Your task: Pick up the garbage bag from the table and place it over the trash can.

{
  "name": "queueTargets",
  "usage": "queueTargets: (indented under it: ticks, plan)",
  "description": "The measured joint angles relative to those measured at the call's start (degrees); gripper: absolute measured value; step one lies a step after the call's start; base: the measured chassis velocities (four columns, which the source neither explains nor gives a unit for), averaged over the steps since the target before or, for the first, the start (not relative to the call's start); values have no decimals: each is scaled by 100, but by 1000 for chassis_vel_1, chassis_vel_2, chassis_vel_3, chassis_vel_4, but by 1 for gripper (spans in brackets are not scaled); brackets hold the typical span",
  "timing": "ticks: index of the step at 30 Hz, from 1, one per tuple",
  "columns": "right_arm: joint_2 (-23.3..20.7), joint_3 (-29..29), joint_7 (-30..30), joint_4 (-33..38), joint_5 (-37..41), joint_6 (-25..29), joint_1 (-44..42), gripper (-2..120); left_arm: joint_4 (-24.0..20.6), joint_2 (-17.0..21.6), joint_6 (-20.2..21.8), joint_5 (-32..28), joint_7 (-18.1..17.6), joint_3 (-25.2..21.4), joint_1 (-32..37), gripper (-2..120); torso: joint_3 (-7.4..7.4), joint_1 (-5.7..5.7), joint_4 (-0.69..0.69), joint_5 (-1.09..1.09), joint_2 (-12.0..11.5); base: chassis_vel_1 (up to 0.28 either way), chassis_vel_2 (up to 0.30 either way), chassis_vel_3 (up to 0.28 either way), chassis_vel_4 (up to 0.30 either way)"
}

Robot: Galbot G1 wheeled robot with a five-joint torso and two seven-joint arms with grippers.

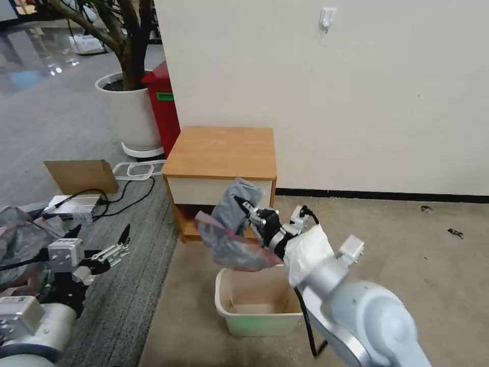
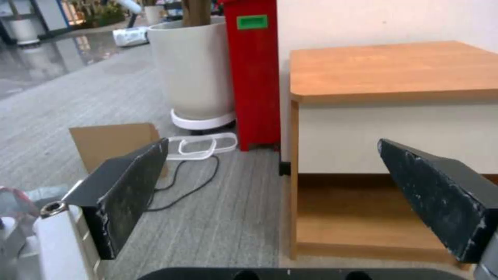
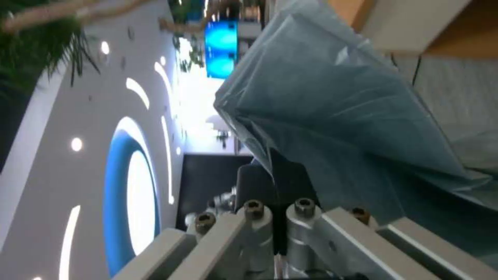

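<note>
Right gripper (image 1: 243, 205) pinching garbage bag (image 1: 232, 232) above trash can (image 1: 257, 306)

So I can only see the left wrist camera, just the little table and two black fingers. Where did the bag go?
Observer: The right gripper has the garbage bag, shut on it and holding it up in front of the table.
Operator: Is it on the trash can yet?
Observer: No. The bag hangs just above the back rim of the trash can, which stands open on the floor.
Operator: And what is my left gripper doing?
Observer: The left gripper is open and holds nothing, off to the left over the grey carpet, beside a heap of bags.
</note>
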Motion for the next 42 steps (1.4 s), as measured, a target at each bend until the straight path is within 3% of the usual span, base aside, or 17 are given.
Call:
queueTargets:
  ticks: [10, 14, 20, 31, 42]
  plan:
    - [-96, -494, 118, 15, -5, -83, -311, 0, 0, 73, 20, 2, -2, 36, -30, 100, 0, 0, 0, 0, 0, 0, 0, 0, 0]
    - [-109, -561, 199, -350, -251, -201, -345, 0, 0, 64, 22, 30, -3, 101, -39, 100, 0, 0, 1, 1, 0, 0, 0, 0, 0]
    - [-303, -334, 1, -1006, -846, -389, -309, 0, 0, 16, 23, 85, -5, 189, -51, 100, 0, 0, 1, 1, 0, 0, 0, 0, 0]
    - [-883, 67, -268, -1119, -1941, -477, -835, 0, 0, 1, 23, 137, -5, 352, -155, 100, 0, 0, 0, 0, 0, 0, 0, 0, 0]
    - [-891, 408, -117, -1430, -2522, -246, -1161, 0, 0, 31, 20, 191, -6, 534, -239, 100, 0, 0, 1, 1, 0, 0, 0, 0, 0]
